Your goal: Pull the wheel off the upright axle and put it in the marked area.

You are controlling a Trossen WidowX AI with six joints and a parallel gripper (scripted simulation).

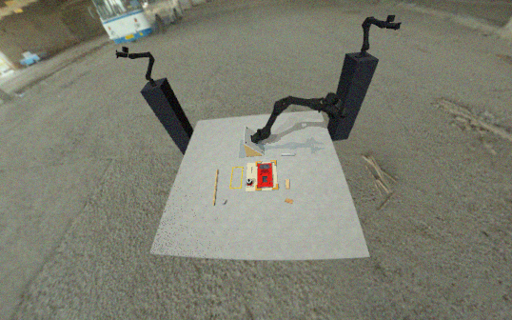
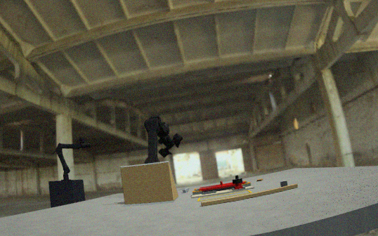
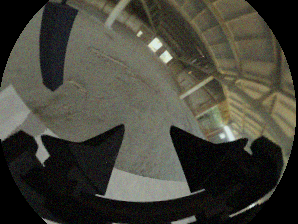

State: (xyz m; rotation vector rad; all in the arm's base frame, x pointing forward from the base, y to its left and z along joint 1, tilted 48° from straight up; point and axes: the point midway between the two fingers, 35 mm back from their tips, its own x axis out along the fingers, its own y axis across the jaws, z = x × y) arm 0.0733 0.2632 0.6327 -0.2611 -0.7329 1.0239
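Observation:
The wheel (image 1: 249, 181) (image 2: 237, 180) is a small black piece. It sits raised at the edge of the red unit, over the cream board strip; its axle is too small or hidden to make out. The marked area (image 1: 235, 188) (image 2: 250, 191) is a thin yellow rectangle outline on the table, just left of that strip in the top view. My gripper (image 3: 147, 128) is open, with nothing between its fingers. It is in the air near the table's back right edge in the top view, far from the wheel. The wheel and the marked area are not visible in the wrist view.
A wedge-shaped box (image 1: 253, 150) (image 2: 148, 184) stands beside the arm's base. The red panel (image 1: 259, 183) lies right of the wheel. A long wooden strip (image 1: 216, 187) (image 2: 250, 195) lies left of the outline, near a small grey block (image 1: 225, 202) (image 2: 284, 183). Dark pillars (image 1: 353, 95) (image 3: 52, 50) carry other arms.

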